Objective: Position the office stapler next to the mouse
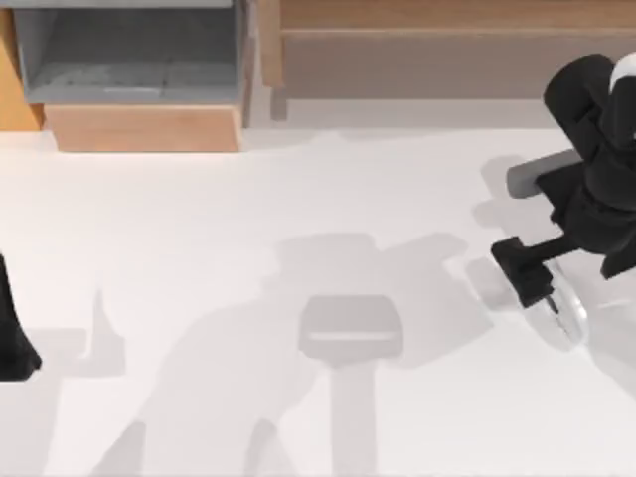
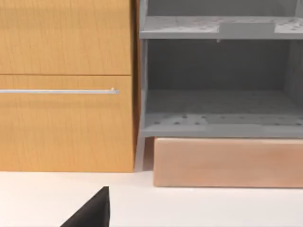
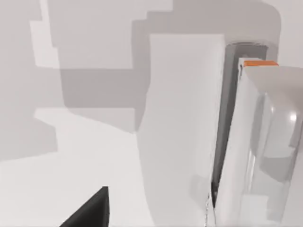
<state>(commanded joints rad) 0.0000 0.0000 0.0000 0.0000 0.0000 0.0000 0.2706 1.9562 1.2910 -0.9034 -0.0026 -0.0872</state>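
My right gripper (image 1: pixel 545 294) hangs over the table's right side, open, not yet holding the office stapler (image 1: pixel 568 314). The stapler is white and elongated and sticks out from under the jaws toward the front right. It rests on the table, and its faint shadow falls to the left. Up close in the right wrist view, the stapler (image 3: pixel 258 142) shows a dark grey strip along one side and an orange tip. A grey rounded thing (image 1: pixel 527 177) farther back is part of the right arm. My left gripper (image 1: pixel 20 348) is parked at the left edge.
A wooden cabinet with a grey open shelf (image 1: pixel 134 60) stands at the back left, on a wooden plinth (image 1: pixel 144 129). The left wrist view shows the same shelf (image 2: pixel 218 109) and a drawer front (image 2: pixel 66 90). A wooden ledge (image 1: pixel 447 20) runs along the back.
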